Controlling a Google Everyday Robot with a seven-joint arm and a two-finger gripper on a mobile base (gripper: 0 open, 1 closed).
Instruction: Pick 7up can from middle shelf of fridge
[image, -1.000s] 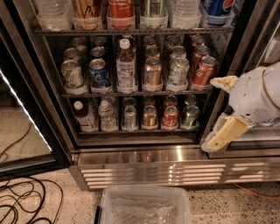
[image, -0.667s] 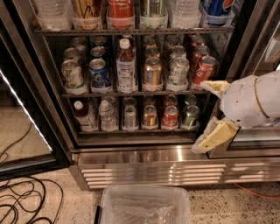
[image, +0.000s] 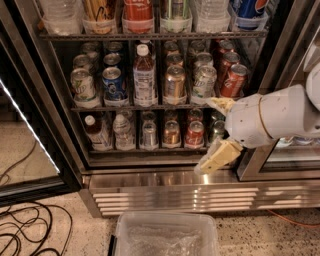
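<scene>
In the camera view, the fridge (image: 165, 178) is standing with its dark interior showing and its glass door (image: 25, 150) swung out at the left. The middle shelf (image: 150, 107) is carrying a row of drinks. The 7up can (image: 204, 81) is sitting upright near the shelf's right end, between a gold-bronze can (image: 175, 83) on its left and a red can (image: 233, 80) on its right. Further left, a clear bottle (image: 144, 75) and a blue Pepsi can (image: 114, 83) are standing on the same shelf.

The pincer (image: 204, 136) is hanging in front of the fridge's lower right part, reaching in from the right on a white arm (image: 272, 119). Its two tan fingers (image: 220, 156) are spread wide, gripping nothing. The upper finger is lying at the shelf's front edge just below and right of the 7up can, and the lower one is pointing down toward the steel base.

On the floor, a clear plastic bin (image: 167, 235) is sitting before the grille, and black cables (image: 25, 235) are lying at the left.
</scene>
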